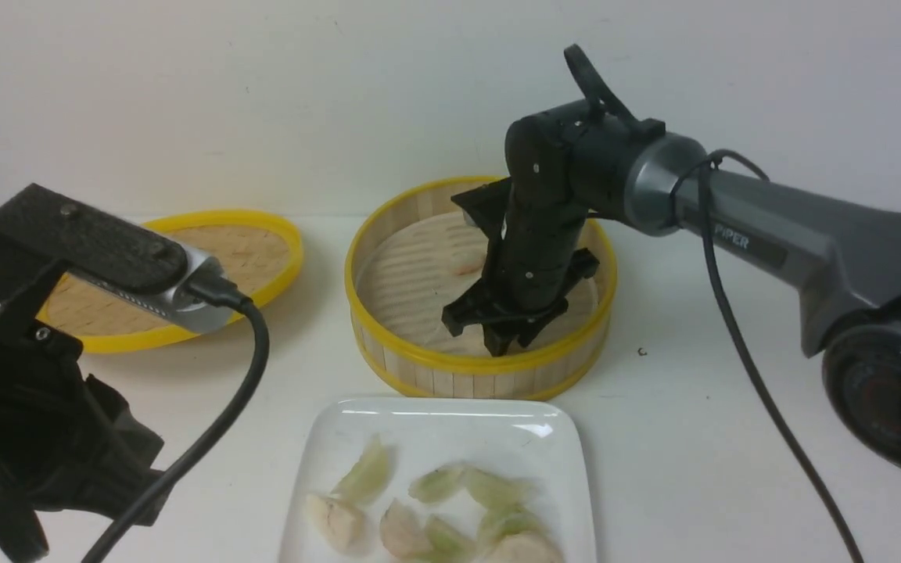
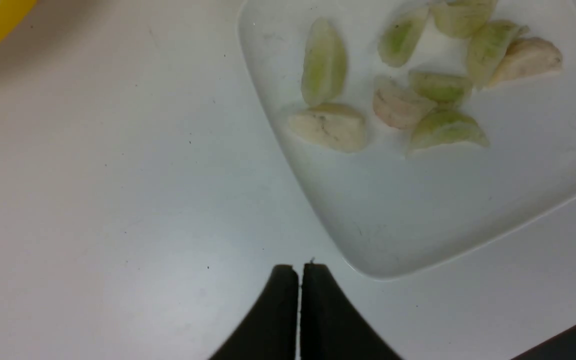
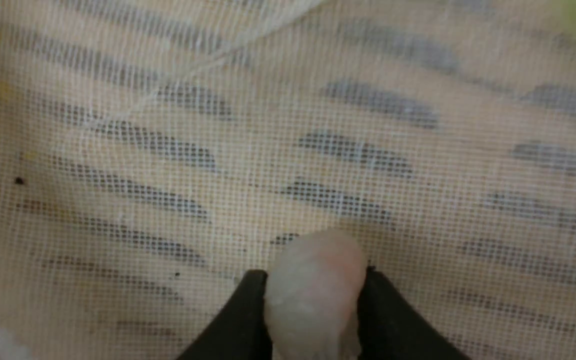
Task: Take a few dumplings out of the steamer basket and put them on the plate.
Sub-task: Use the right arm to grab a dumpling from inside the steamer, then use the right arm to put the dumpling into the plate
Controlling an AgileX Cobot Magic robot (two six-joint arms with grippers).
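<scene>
Inside the steamer basket (image 1: 482, 363), the right jaws pinch a whitish dumpling (image 3: 313, 290) squarely between them. The plate (image 1: 458, 434) waits just beside the basket, robot-side; the left jaws are closed, empty.

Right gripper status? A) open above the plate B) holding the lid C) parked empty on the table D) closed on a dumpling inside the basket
D: the right wrist view shows a pale dumpling pinched in the right gripper, just above the lined floor of the basket.
</scene>
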